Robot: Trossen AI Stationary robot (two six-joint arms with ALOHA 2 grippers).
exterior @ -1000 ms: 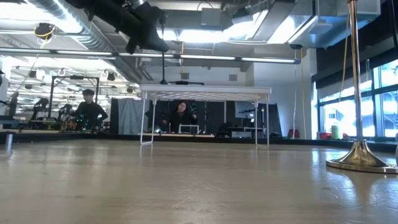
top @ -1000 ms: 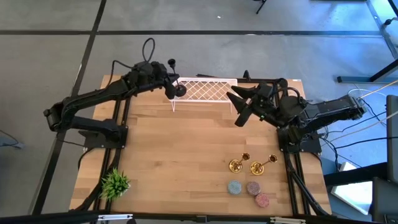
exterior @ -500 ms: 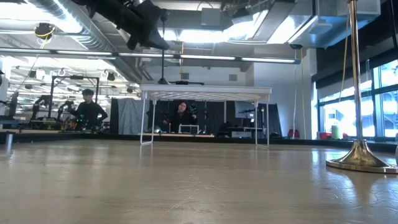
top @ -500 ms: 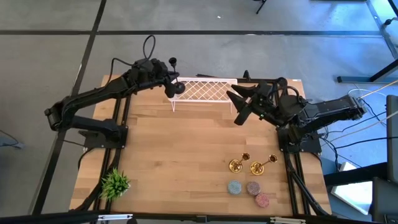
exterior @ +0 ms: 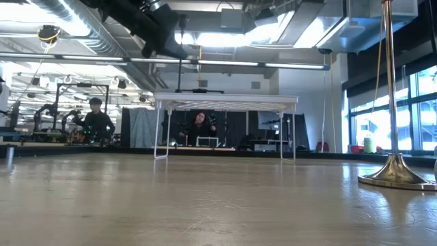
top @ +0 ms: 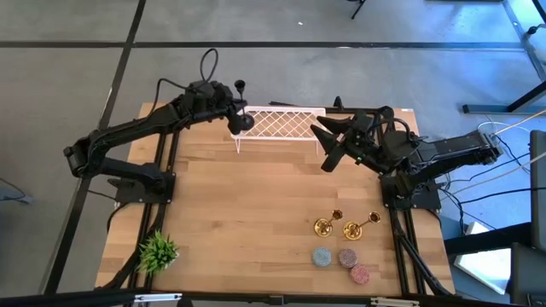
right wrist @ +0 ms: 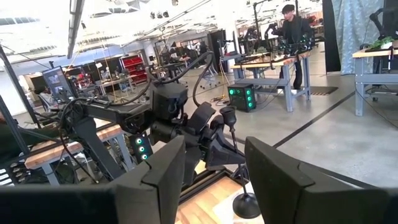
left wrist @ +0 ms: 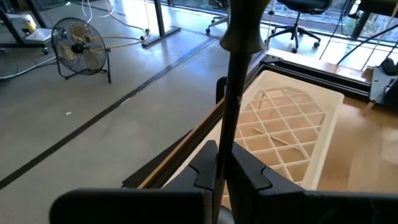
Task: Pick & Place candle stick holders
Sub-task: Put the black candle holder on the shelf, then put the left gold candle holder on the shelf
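High view: your left gripper (top: 236,117) is at the far-left corner of the white lattice rack (top: 286,124), jaws clamped on the stem of the black candle stick holder (top: 241,109), held upright with its round base over the rack's corner. Right gripper (top: 328,146) hangs above the counter (top: 239,222) near the rack's right end, jaws parted, empty. Two gold candle stick holders (top: 328,223) lie near the right front, beside three small round discs (top: 339,260) (blue-grey, pinkish, red); green plant (top: 157,251) is front-left.

Low view: one gold holder's base and stem show at right; the rack stands at the far edge; people sit in the room behind.

Left wrist view: the black stem runs between the closed jaws, rack below.

Right wrist view: jaws apart, left arm and black holder ahead.
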